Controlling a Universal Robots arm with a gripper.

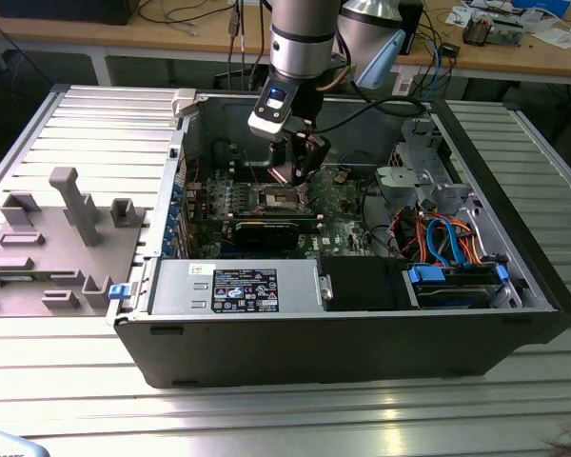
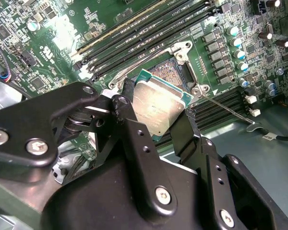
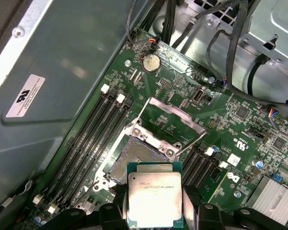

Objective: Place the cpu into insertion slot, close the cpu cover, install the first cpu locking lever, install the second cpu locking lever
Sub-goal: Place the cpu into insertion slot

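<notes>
First wrist view: cpu [image 3: 155, 199] pinched by its edges in the tool [image 3: 155, 216], held over the open insertion slot [image 3: 134, 160], not seated. cpu cover [image 3: 175, 112] tilted up. Exterior view: computer case [image 1: 314, 352] mid-frame.

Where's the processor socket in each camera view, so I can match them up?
Exterior view: socket at the green board's middle, beneath the gripper.
Second wrist view: socket partly hidden behind the held chip.
First wrist view: socket just beyond the held chip.
Shared landmark: the gripper, shut on the chip.
</notes>
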